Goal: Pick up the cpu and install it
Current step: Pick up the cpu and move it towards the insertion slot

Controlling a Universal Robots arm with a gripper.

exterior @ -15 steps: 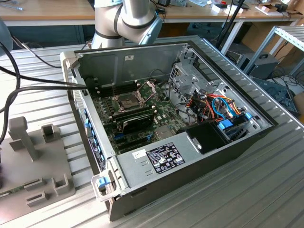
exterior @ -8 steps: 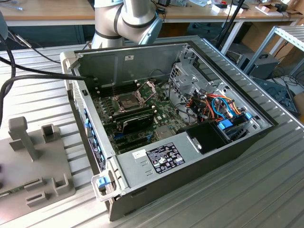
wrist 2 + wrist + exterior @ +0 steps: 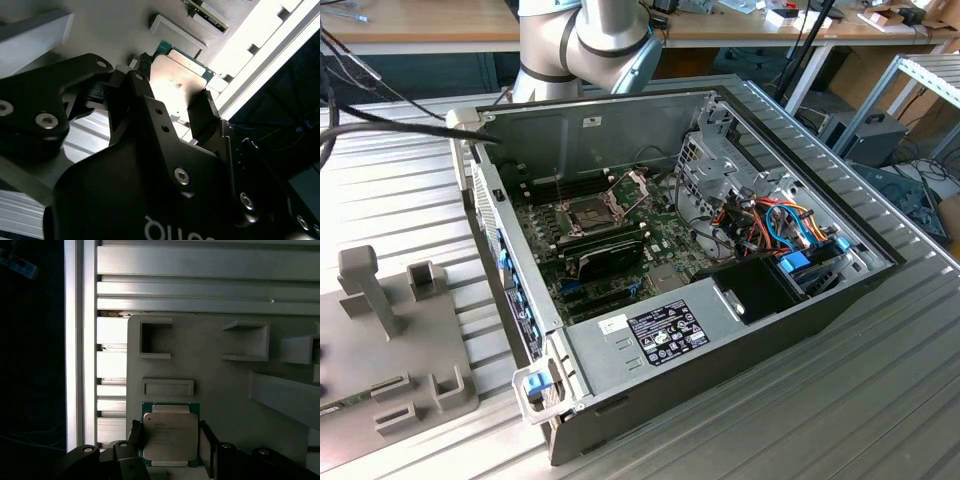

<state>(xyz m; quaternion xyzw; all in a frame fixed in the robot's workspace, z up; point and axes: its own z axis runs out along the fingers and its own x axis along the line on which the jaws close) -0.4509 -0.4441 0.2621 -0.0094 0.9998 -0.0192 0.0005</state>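
cpu (image 3: 169,437) tight between hand (image 3: 171,434) fingers (image 3: 206,440)

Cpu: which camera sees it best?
The first wrist view: the cpu faces it squarely, with nearly its whole grey top showing. The second wrist view catches the cpu at a slant, with glare on top.

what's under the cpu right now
The cpu is held in the air above the grey fixture plate, with its green board edge showing around the metal top. Whether a recess sits beneath it cannot be seen, because the chip covers that spot.
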